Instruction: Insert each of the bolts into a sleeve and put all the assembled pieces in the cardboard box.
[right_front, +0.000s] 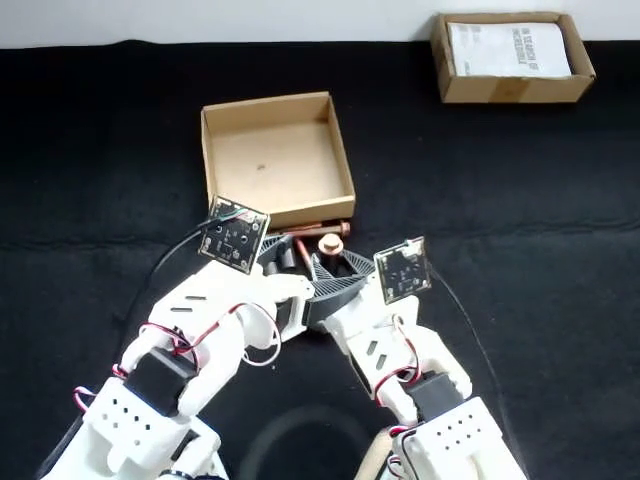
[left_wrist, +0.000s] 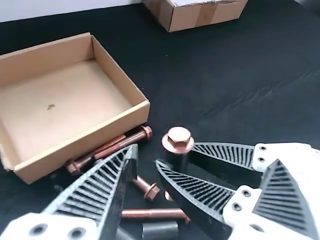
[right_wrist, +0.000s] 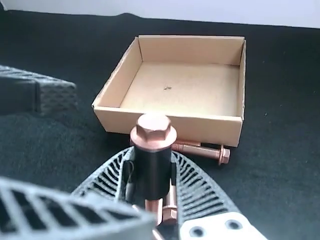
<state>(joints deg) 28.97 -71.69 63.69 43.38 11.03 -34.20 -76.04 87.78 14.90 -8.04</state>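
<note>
Black worktop (right_front: 520, 250), and the cardboard box (right_front: 275, 160) has nothing in it, so I reckon I'm on the first piece. My right hand (right_wrist: 151, 161) sits just in front of the box's near wall. It's pinching a black sleeve (right_wrist: 150, 175) upright with a copper bolt (right_wrist: 153, 132) dropped through it, head on top and what looks like its tip poking out underneath. My left hand (left_wrist: 145, 159) is right beside it, same side of the box, fingers spread and holding nothing.

Loose bolts (left_wrist: 120, 145) lie along that near wall, with a spare sleeve (left_wrist: 160, 231) a bit further from the box.

My worry: I'm only gripping the sleeve, so if I tilt going over the wall, the bolt could slide out. Swing too low and I'd clip the rim, shove the box, or scatter the loose bolts.
</note>
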